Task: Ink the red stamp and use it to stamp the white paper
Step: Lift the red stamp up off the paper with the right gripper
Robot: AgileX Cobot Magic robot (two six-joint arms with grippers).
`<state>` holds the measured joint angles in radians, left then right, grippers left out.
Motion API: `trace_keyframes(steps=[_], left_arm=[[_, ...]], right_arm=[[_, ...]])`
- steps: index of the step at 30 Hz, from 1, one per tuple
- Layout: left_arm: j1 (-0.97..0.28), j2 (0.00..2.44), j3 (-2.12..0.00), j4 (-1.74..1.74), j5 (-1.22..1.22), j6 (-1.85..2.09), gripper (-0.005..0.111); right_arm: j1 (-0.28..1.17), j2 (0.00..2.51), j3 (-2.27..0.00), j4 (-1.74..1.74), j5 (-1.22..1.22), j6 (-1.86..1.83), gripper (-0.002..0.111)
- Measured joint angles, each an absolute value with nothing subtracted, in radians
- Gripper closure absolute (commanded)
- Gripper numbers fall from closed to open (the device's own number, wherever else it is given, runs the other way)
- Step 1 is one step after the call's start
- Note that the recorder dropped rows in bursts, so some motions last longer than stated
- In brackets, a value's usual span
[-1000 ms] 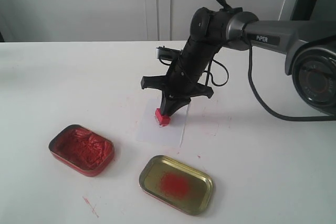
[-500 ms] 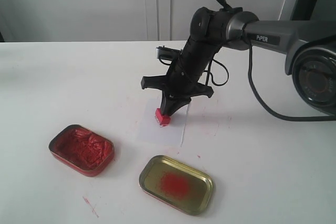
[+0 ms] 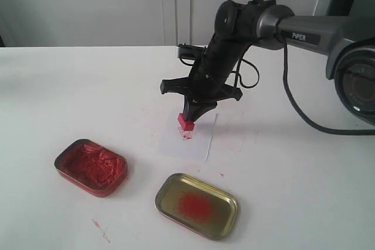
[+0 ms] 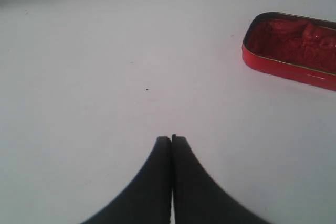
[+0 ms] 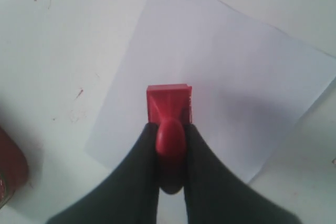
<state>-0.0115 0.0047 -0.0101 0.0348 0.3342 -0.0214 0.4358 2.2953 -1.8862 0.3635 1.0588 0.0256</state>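
The red stamp (image 3: 186, 123) hangs just above the white paper (image 3: 199, 144), its knob pinched between the fingers of my right gripper (image 3: 188, 116). A small red mark (image 3: 186, 137) shows on the paper under the stamp. In the right wrist view the stamp's square base (image 5: 168, 102) sits over the sheet (image 5: 236, 77), with the right gripper (image 5: 170, 128) shut on the knob. My left gripper (image 4: 171, 138) is shut with nothing in it, over bare table near the red paste tin (image 4: 294, 48). The exterior view does not show it.
The rectangular tin of red paste (image 3: 91, 167) lies at the front left. The gold lid with a red smear (image 3: 196, 205) lies in front of the paper. A black cable (image 3: 293, 103) trails behind the right arm. Small red smudges dot the table.
The right gripper has lifted the stamp off the paper and drawn it slightly back. A small red mark now shows where the stamp stood.
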Motion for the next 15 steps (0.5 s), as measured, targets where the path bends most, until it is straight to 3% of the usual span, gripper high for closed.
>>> trace_keyframes(steps=[15], left_arm=[[-0.011, 0.005, -0.010, 0.035, 0.334, -0.021, 0.107]], right_arm=[[0.436, 2.278, -1.886, 0.475, 1.059, 0.015, 0.108]])
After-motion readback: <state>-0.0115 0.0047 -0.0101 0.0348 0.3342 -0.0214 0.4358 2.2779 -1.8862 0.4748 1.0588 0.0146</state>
